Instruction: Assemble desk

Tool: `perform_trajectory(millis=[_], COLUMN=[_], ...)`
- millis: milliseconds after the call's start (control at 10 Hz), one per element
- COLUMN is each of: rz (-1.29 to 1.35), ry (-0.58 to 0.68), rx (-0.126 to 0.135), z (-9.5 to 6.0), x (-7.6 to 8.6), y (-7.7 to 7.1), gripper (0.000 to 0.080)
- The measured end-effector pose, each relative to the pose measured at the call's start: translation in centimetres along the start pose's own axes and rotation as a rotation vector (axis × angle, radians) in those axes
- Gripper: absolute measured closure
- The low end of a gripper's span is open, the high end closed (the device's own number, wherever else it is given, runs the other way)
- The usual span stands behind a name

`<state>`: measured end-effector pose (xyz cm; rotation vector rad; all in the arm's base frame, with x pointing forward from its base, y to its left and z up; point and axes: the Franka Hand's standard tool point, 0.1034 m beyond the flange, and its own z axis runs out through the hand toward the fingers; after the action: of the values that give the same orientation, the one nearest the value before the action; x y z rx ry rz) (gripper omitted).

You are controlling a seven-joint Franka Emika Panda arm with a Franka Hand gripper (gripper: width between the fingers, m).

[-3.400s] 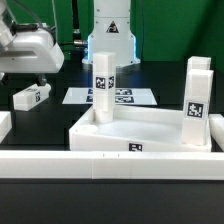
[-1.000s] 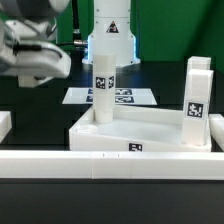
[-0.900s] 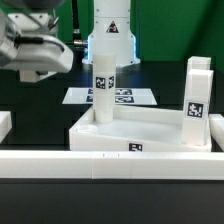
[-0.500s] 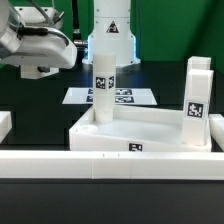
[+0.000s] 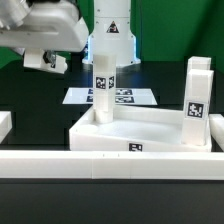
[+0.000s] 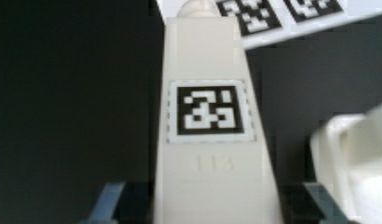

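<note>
The white desk top (image 5: pixel 150 128), a rimmed tray with a tag on its front, lies in the middle of the table. Three white tagged legs stand upright in it, one at the back left corner (image 5: pixel 103 85) and two at the right (image 5: pixel 197 100). My gripper (image 5: pixel 45 52) is high at the exterior view's upper left, shut on a fourth white leg (image 5: pixel 50 63) held clear of the table. In the wrist view this leg (image 6: pixel 209 108) runs lengthwise between my fingers (image 6: pixel 113 205), tag facing the camera. The desk top's rim (image 6: pixel 357 160) shows beside it.
A long low white rail (image 5: pixel 110 163) runs along the front. The marker board (image 5: pixel 125 97) lies behind the desk top and also shows in the wrist view (image 6: pixel 268 12). A white block (image 5: pixel 4 125) sits at the exterior view's left edge.
The leg that lay on the table at the left is now in my gripper. The gripper has risen and moved toward the exterior view's right with it.
</note>
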<state>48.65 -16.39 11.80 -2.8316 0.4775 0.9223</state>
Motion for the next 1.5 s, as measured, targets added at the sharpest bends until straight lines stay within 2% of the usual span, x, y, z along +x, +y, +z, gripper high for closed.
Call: perform_trajectory(millis=[100,200,400,700,800,900,1100,1200,1400,1500], rz=[-0.005,-0.006,-0.014,-0.032,-0.031,-0.037,-0.029,-0.024,-0.025,-0.030], ry=[0.038,0.121,0.280,0.483,0.526,0.622,0.728,0.820,0.912,0.981], rx=[-0.006,-0.010,-0.013,-0.018,-0.019,-0.034,-0.046,-0.062,-0.062,-0.067], z=[0.1,-0.1,-0.5,-3.0,-3.4,-3.8,-3.5,-4.0,-4.6,-5.6], x=[0.1,0.9,1.3,2.0,2.0,2.5,2.6,3.0,2.8,3.0], y=[0.6,0.6,0.3,-2.3,-3.0,-3.0,-2.6,-2.4,-3.4,-4.3], gripper=[0.0510,0.0510,0.0509,0.0509,0.0509,0.0509,0.0509,0.0509,0.0509,0.0509])
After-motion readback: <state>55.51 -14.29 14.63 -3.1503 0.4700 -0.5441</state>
